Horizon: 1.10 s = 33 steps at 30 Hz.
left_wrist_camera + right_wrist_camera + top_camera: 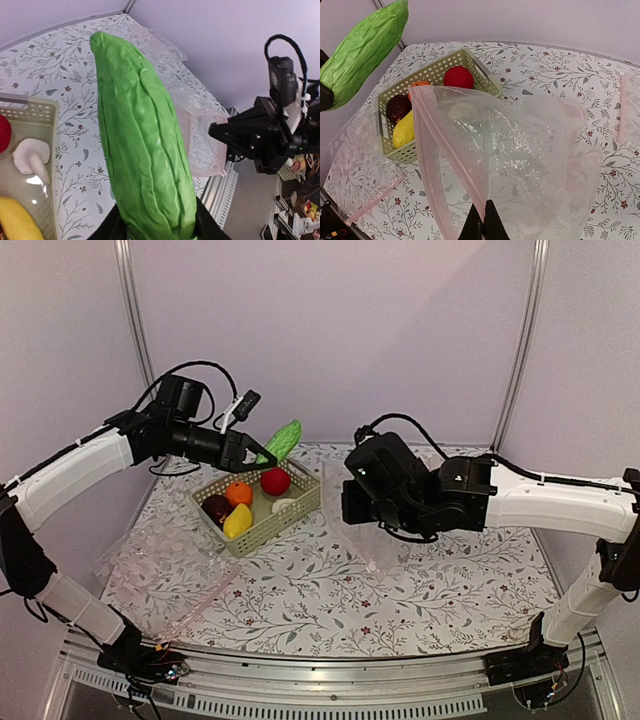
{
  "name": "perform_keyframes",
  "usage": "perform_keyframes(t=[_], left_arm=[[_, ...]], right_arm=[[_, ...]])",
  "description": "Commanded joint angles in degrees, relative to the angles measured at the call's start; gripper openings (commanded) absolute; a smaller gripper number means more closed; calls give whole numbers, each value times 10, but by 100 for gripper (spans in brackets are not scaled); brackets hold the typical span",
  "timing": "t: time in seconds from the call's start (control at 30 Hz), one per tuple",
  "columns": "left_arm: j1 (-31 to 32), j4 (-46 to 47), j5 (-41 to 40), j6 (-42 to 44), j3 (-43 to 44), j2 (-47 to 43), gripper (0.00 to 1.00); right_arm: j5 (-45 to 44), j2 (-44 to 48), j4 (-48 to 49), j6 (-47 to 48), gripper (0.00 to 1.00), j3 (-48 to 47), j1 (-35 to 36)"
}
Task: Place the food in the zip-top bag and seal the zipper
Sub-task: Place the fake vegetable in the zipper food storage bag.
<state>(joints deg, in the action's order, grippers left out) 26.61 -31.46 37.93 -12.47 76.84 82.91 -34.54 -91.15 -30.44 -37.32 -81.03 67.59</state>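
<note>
My left gripper (252, 452) is shut on the green vegetable (283, 440) and holds it in the air above the far side of the basket. The vegetable fills the left wrist view (142, 140), with the gripper (160, 231) at its base. My right gripper (483, 222) is shut on the mouth edge of the zip-top bag (535, 160) and holds it up with the pink zipper strip (445, 150) spread open. In the top view the gripper (347, 508) and the bag (335, 485) stand just right of the basket. The slider does not show.
The light green basket (262, 528) holds the red ball (276, 480), orange (239, 493), yellow (238, 521), maroon (216, 508) and white (283, 505) toys. A second clear bag (160, 570) lies flat at the left. Frame posts stand at the back corners.
</note>
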Motion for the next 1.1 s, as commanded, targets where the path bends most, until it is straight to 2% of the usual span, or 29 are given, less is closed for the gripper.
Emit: perform_keyframes(t=[0.0,0.2,0.37,0.63,0.8,1.07], left_arm=[[41,6,142,34,-3,-1,35],[80,6,222,41,-3,7,34],[95,-20,240,54,6,24,34],[128,-52,196,69,19,52,33],[129,-56,138,61,22,68,32],[129,-66,109,62,26,78,32]], right_arm=[[-22,-1,-12,10,0,-11,-16],[-36,7,-13,9,0,-11,-29],[-43,8,-12,8,0,-13,-32],[-55,18,-14,13,0,-14,-41],[-51,23,-11,15,0,-11,-41],[-48,21,-10,14,0,-9,-41]])
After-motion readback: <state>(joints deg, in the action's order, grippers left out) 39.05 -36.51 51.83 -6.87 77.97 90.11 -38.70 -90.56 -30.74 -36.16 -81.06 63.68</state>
